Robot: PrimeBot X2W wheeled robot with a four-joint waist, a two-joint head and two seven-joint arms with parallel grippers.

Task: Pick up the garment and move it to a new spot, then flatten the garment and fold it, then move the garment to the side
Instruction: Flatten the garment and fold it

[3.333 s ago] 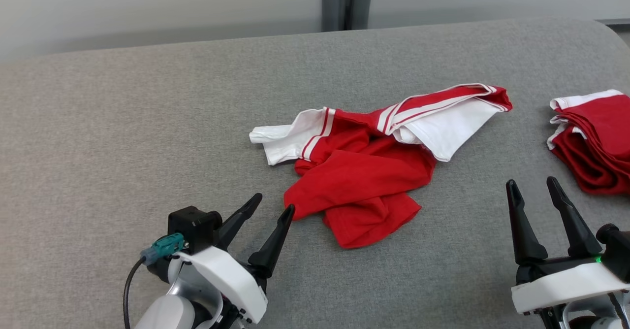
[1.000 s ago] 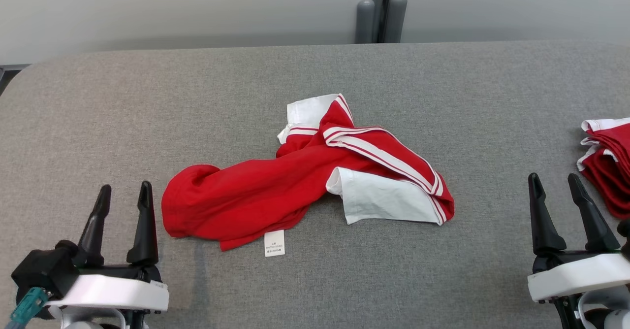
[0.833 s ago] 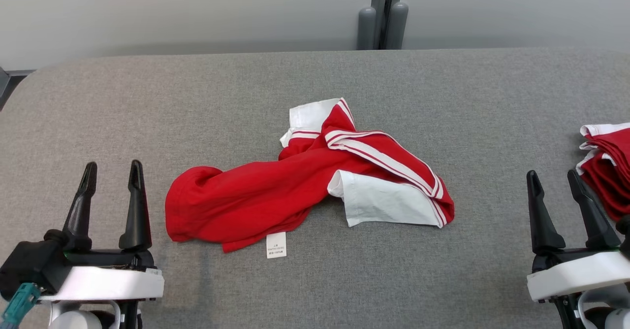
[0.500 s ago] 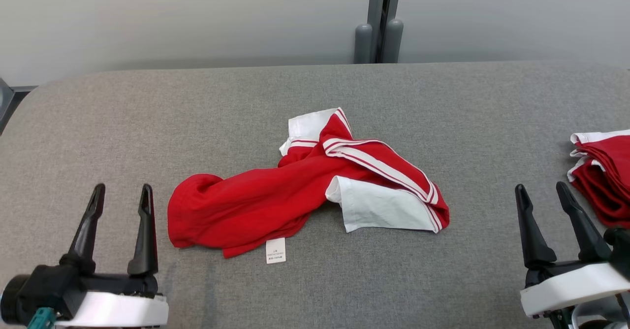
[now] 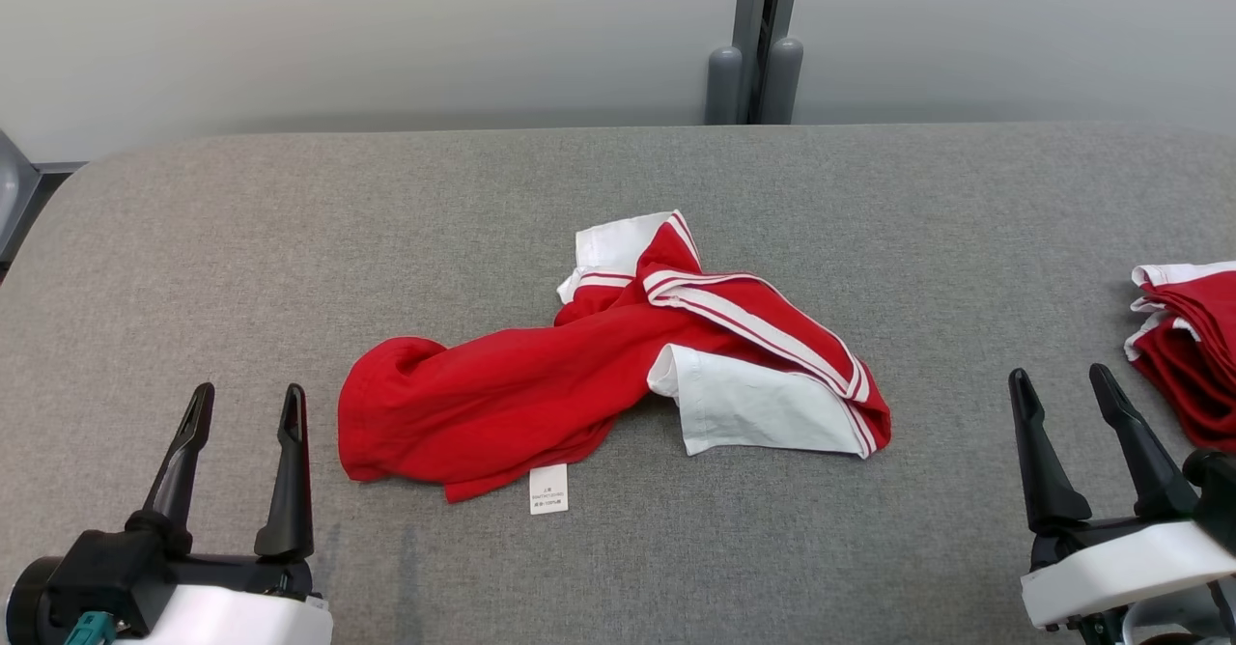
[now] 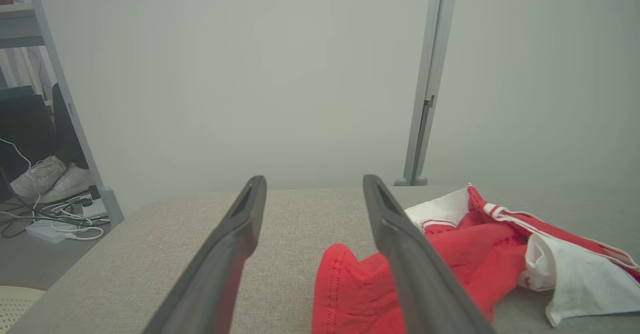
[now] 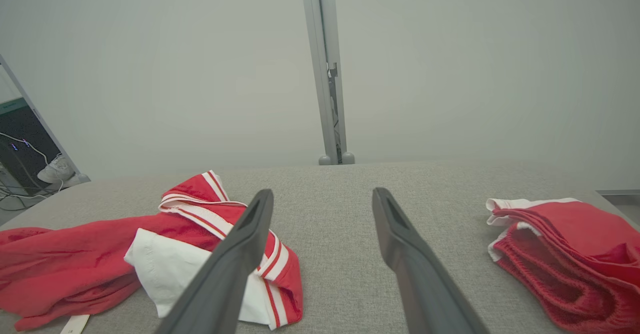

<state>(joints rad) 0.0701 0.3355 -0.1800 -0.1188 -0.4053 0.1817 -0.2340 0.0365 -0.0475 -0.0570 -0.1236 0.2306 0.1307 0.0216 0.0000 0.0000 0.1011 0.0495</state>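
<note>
Garment [image 5: 541, 394] lies crumpled at worktop [image 5: 290, 220] centre, left gripper [image 5: 248, 392] & right gripper [image 5: 1058, 373] empty w/ fingers wide near front edge, so flattening seems next: grab hems, spread.

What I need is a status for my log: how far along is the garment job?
Only partly done: the garment lies free on the table, so the relocation looks finished. In hand: nothing; left gripper and right gripper are open, clear of it. Left: flattening, folding, moving aside; it's crumpled.
</note>
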